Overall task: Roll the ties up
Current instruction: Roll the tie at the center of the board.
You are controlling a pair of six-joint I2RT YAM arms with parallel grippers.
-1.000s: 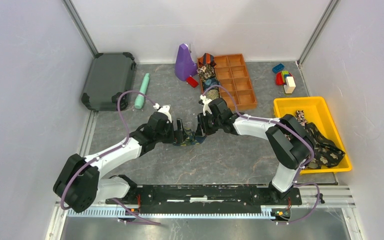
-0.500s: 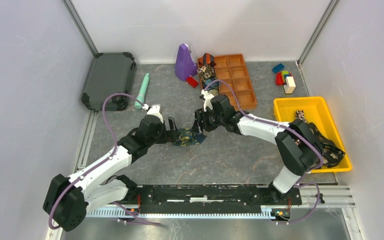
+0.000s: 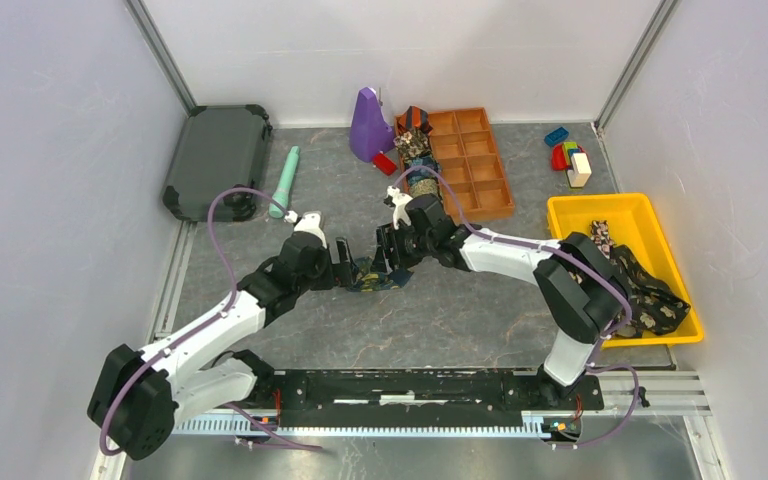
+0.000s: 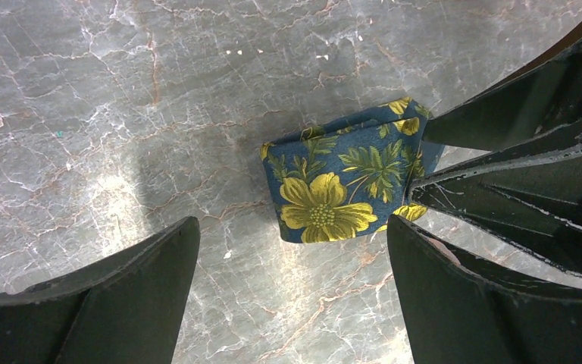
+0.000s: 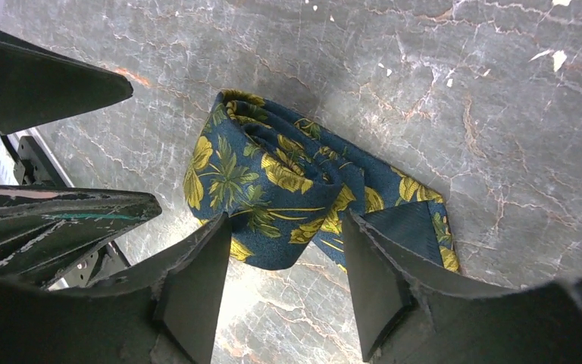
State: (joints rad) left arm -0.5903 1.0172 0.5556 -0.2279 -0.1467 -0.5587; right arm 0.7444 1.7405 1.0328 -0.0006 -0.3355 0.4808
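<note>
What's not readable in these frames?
- Top view: rolled tie mostly hidden between left gripper and right gripper.
- Right wrist view: fingers cover the roll's sides; grip unclear.
- Left wrist view: roll's far end behind the right gripper.
- Top view: ties in yellow bin partly behind right arm; rolls in orange tray too small to count.

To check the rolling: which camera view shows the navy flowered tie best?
The right wrist view: the navy tie lies close and central, showing its rolled layers and loose tail. The left wrist view shows only one flat flowered face; the top view, a small dark patch.
</note>
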